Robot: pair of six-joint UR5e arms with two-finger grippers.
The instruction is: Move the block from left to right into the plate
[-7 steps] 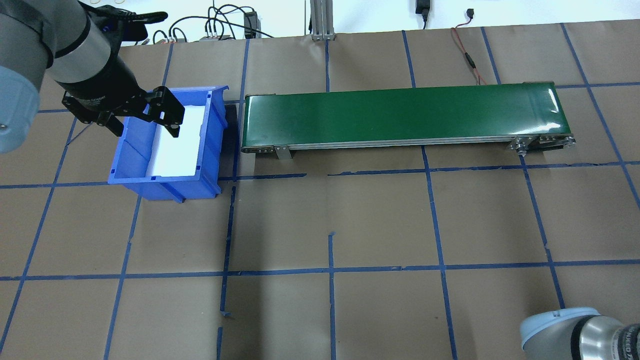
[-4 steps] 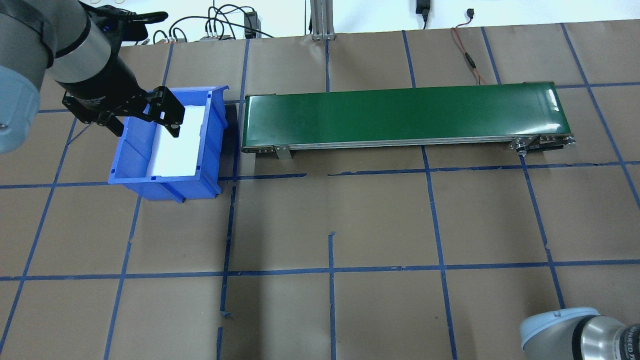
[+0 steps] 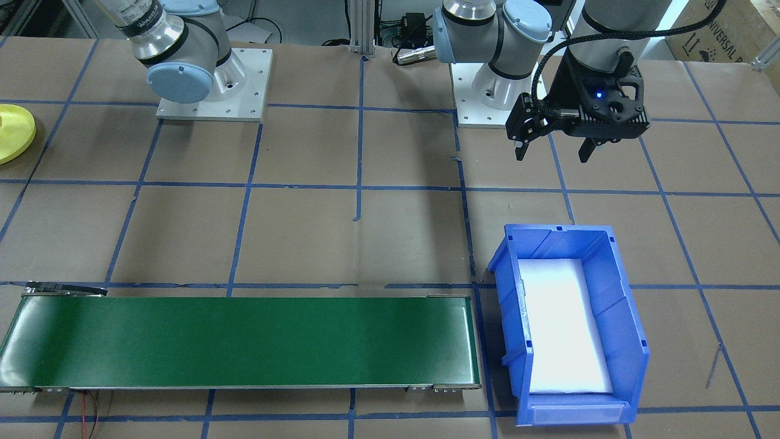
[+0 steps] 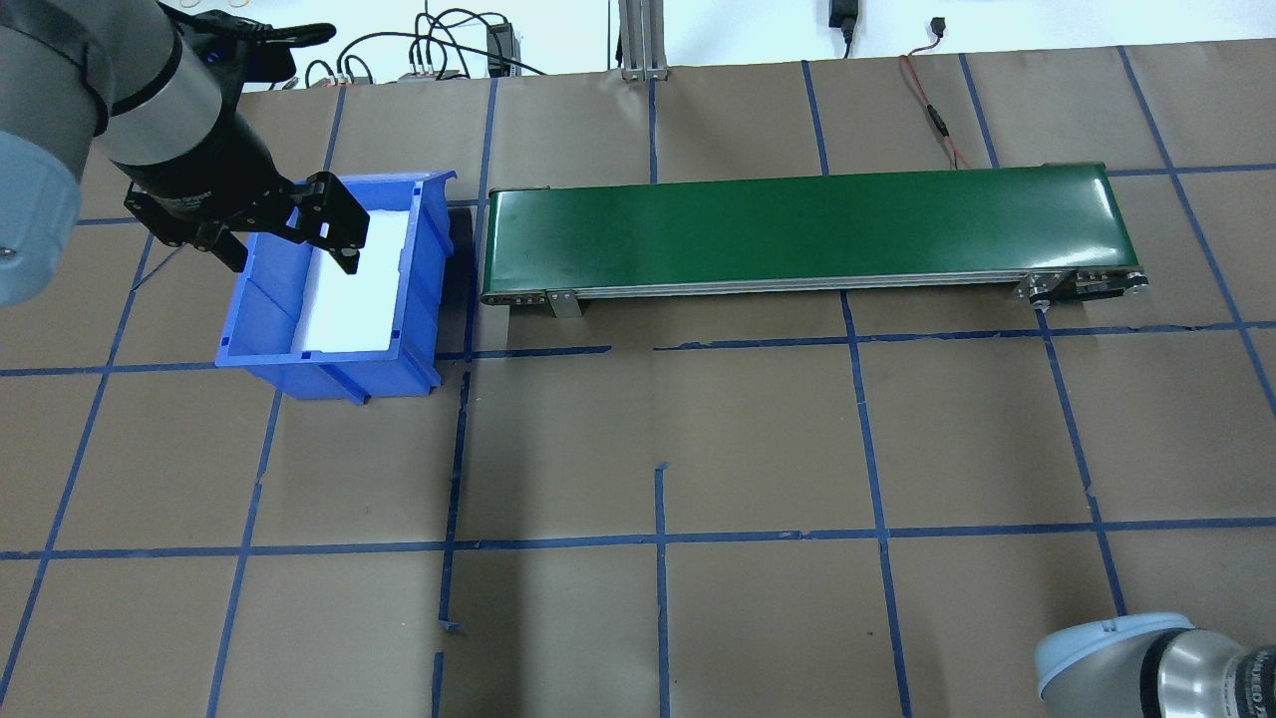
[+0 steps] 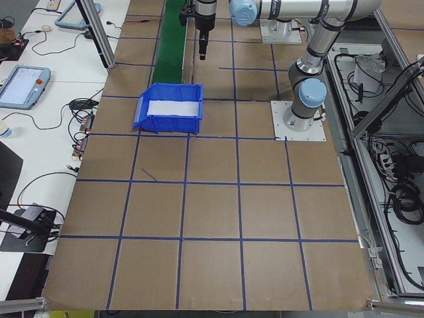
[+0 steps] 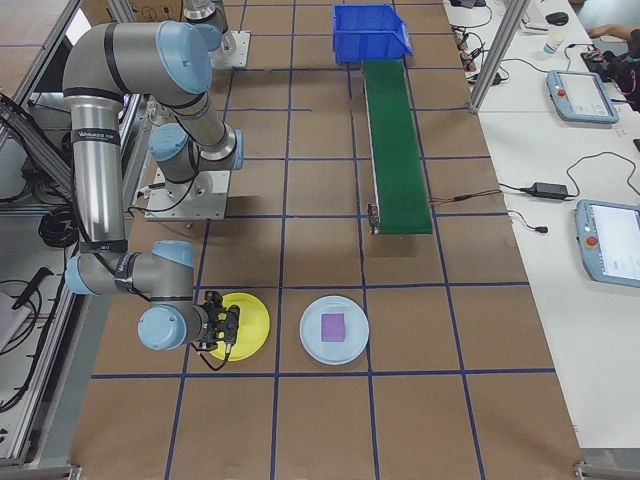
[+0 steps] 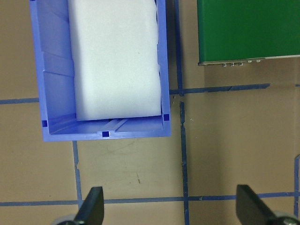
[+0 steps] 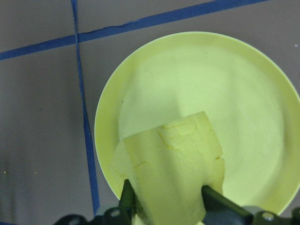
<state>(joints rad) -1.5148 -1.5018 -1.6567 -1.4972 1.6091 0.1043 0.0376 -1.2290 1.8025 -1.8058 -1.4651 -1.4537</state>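
Left gripper (image 7: 168,211): fingers wide apart, empty, bin (image 7: 51,84) ahead of it | Right gripper (image 8: 164,206): closed on yellow block (image 8: 173,164), held over plate (image 8: 253,93) directly beneath it

Both arms have silver-grey metal tubes, and the joints carry round light-blue caps. Each arm stands on a square pale metal base plate (image 3: 210,85) with small screw holes along its edges. The left end effector (image 3: 551,149) is black, with two thin dark fingers (image 7: 91,206) below a blocky black housing. A small blue light shines on this housing. A black braided cable (image 3: 634,33) runs above the housing in a loop. A black band with white lettering circles the right arm (image 3: 140,24).
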